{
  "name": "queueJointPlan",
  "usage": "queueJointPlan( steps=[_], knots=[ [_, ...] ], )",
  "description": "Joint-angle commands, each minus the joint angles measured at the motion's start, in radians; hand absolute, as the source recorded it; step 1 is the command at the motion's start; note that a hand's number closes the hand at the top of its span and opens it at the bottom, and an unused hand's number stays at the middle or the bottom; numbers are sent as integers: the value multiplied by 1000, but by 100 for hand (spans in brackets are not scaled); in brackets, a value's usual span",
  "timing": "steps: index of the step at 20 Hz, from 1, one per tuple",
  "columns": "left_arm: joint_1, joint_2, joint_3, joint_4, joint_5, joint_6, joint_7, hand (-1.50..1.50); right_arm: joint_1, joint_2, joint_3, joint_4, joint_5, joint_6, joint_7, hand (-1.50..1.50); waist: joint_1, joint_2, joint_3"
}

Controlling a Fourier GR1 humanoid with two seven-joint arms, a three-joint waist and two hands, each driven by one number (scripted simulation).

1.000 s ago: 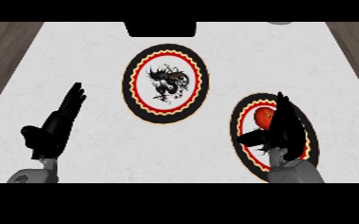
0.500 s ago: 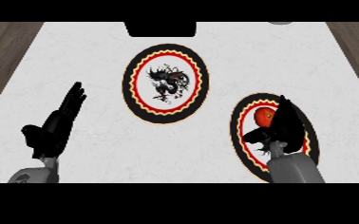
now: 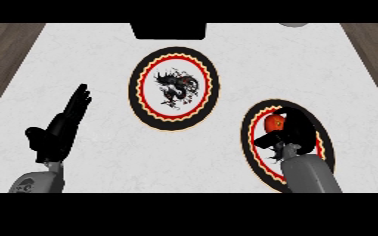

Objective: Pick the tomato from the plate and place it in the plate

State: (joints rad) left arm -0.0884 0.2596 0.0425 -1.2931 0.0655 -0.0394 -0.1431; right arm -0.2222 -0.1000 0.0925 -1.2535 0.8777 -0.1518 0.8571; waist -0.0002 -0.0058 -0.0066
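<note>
Barely anything has shifted: right hand [image 3: 289,131] curls round the tomato [image 3: 272,123] on its plate [image 3: 249,151]; left hand [image 3: 56,132] rests straight-fingered; white marbled counter [image 3: 96,55], wooden floor [image 3: 11,40] either side.

White marbled stone bench [image 3: 96,55] under even light; brown wooden floor [image 3: 15,45] at 10 and 2 o'clock, a black rectangular block [image 3: 168,30] at 12, a pale grey round object [image 3: 294,24] at 1

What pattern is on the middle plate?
Middle plate: black figure on white, red-and-yellow zigzag ring, black rim; head view.
</note>
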Motion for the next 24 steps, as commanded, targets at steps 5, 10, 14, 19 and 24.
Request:
queueJointPlan(
  steps=[5,10,14,19,24],
  knots=[
    [-79,-30,26,76,-29,9,-7,0,-54,23,-3,124,33,-65,-99,150,0,7,7],
    [53,-41,-8,-51,-40,10,3,0,107,39,144,-56,193,-131,-71,150,-3,2,6],
    [53,-37,-1,-69,-37,15,24,0,378,26,299,-305,275,-131,-79,150,-20,-4,6],
    [65,-24,24,-75,-28,1,10,0,531,0,420,-559,403,-170,-39,150,-9,2,6],
    [38,-41,20,-21,-44,1,-24,0,594,-13,553,-784,572,-89,44,150,-11,3,6]
  ],
)
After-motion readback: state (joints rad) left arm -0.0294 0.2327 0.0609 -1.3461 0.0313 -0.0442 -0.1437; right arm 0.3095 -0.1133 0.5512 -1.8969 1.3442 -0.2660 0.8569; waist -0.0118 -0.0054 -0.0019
